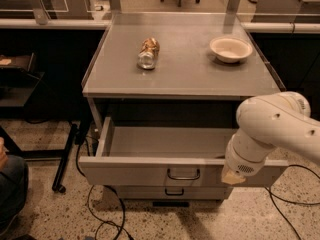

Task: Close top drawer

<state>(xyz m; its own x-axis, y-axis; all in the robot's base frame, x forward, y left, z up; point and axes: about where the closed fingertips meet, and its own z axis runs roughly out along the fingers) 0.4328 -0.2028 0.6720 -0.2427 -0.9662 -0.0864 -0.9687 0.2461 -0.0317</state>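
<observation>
The top drawer (145, 171) of the grey cabinet stands pulled far out, and its inside looks empty. Its flat front panel carries a small dark wire handle (183, 174) at the centre. My white arm (272, 129) comes in from the right. Its end, with the gripper (233, 176), lies against the right part of the drawer's front panel, right of the handle. The drawer's right front corner shows to the right of the arm's end. A lower drawer front (173, 192) with a similar handle shows below.
On the cabinet top (185, 74) lie a crumpled bottle (148, 53) on its side and a white bowl (230, 49). Cables (105, 209) trail on the floor. A black stand leg (65, 159) and a person's knee (10, 184) are at the left.
</observation>
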